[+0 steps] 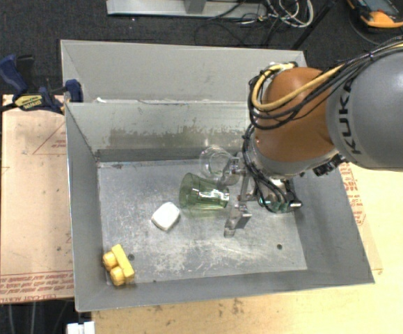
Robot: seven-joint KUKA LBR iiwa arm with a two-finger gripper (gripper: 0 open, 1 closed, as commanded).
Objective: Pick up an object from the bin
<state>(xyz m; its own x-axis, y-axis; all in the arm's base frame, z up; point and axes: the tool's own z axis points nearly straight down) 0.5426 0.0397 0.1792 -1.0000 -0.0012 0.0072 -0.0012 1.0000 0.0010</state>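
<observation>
pincer [237, 220] is seen low at mid-bin [208, 256] | its grip state cannot be told | green see-through cup [202, 195] is found tipped over, just left of pincer, long axis pointed toward it

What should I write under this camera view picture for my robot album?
Robot gripper low in the grey bin beside a tipped greenish glass, with a white block and a yellow toy farther off.

You are seeing a pale green see-through cup [202, 196] lying tipped on its side, resting near the middle of the floor of the grey bin [187, 252].
</observation>
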